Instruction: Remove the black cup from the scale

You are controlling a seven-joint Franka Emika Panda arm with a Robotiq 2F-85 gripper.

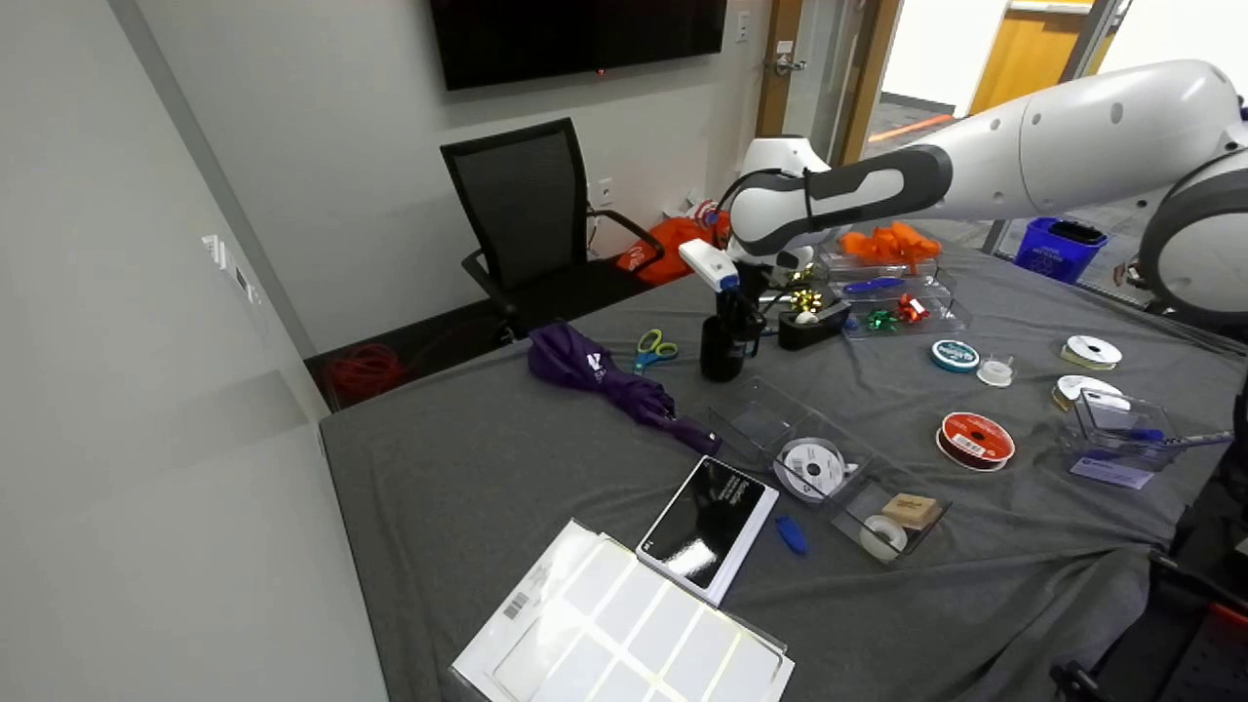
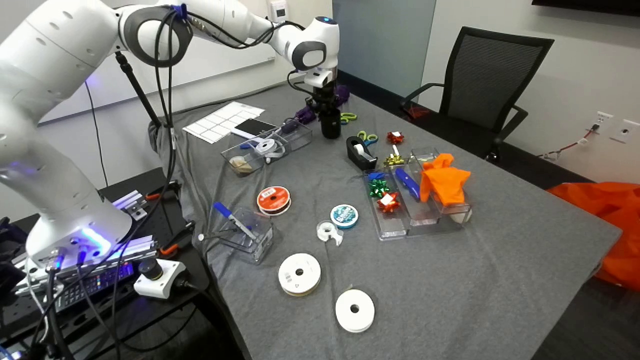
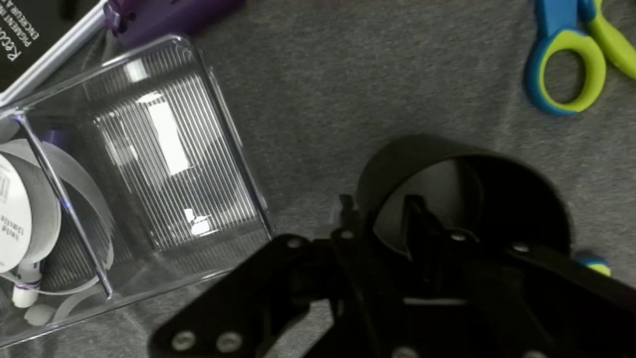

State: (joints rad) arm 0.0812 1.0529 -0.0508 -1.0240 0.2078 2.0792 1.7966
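The black cup appears to stand upright on the grey tablecloth, beyond the umbrella's handle end; it also shows in an exterior view and in the wrist view. My gripper is at the cup's rim, one finger outside the wall and the other inside. The inner finger shows a gap to the wall, so the jaws are partly open. In the exterior views the dark gripper blends with the cup. The scale, dark and glossy with white edges, lies apart from the cup, with nothing on it.
A clear organizer with ribbon stands between cup and scale. A purple umbrella, scissors and a black tape dispenser surround the cup. A white label sheet adjoins the scale. Clear trays hold bows and orange cloth.
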